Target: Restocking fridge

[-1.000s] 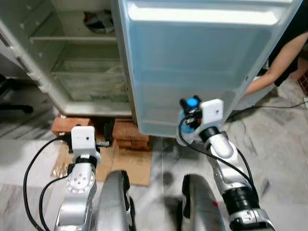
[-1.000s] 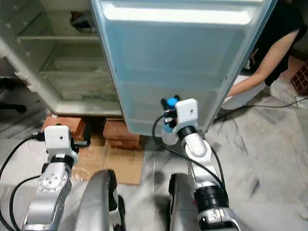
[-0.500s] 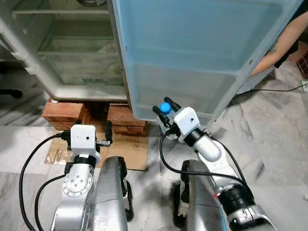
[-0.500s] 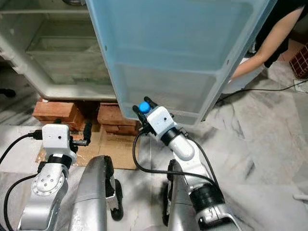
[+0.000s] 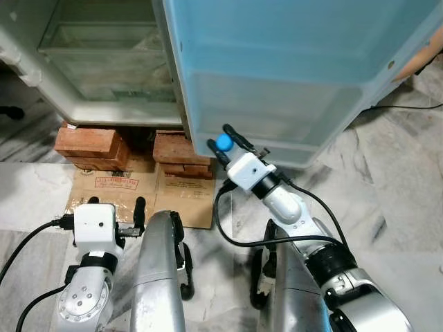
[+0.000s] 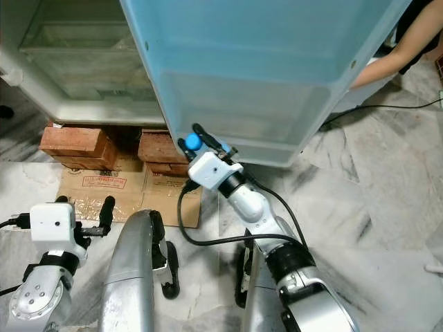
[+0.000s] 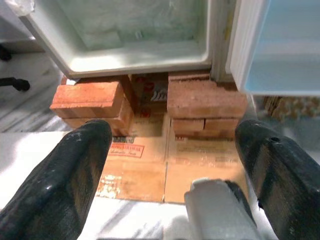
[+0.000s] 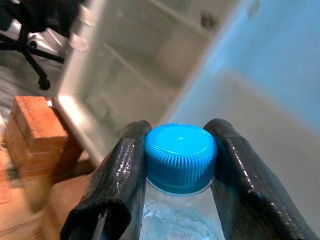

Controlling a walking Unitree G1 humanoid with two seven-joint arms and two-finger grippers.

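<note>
Marble floor (image 5: 387, 200) runs under an open fridge (image 5: 104, 83), whose pale blue door (image 5: 291, 76) swings out over the robot. Its lower compartment looks bare, with a clear shelf inside. Two stacks of bricks (image 5: 90, 146) prop up the fridge, standing on flattened cardboard (image 5: 131, 197). Right hand (image 5: 228, 142) is raised in front of the lower part of the door's inner side, its two fingers (image 8: 117, 175) pinching one bottle (image 8: 180, 160) at its blue cap. Left hand (image 7: 170, 170) hangs low over the cardboard, fingers spread apart and holding nothing. A person's arm (image 6: 387, 66) reaches in behind the door.
</note>
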